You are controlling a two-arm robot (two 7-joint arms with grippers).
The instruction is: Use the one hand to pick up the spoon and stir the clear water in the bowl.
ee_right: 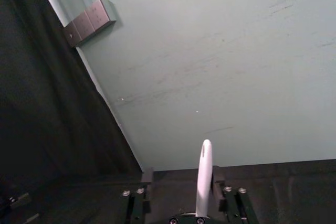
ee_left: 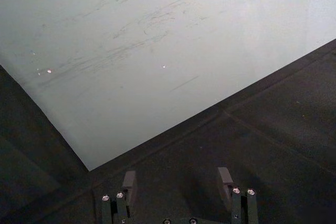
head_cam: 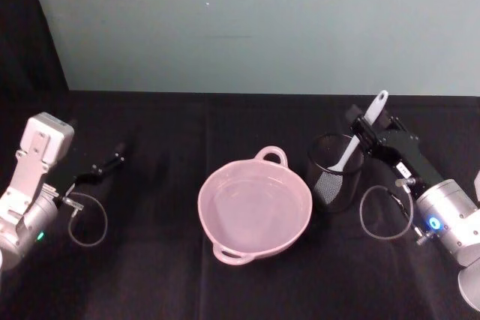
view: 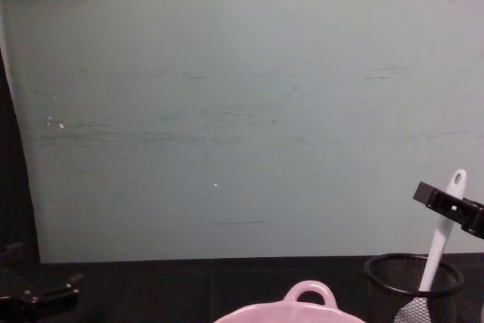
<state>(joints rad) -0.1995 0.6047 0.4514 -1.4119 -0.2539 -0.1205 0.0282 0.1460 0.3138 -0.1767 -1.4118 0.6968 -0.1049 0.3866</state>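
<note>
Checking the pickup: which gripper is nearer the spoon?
Right. The right gripper is at the spoon handle above the mesh cup; the left gripper sits far across the bowl.

Right pincer [head_cam: 367,127]: flat black body, small white label, silver cylindrical wrist with a blue-lit ring, thin grey cable looped beside. Silver screw heads on the black finger mounts. Left pincer [head_cam: 112,160]: slim black fingers, white-grey boxy link, silver wrist with a green light, same grey cable loop.
</note>
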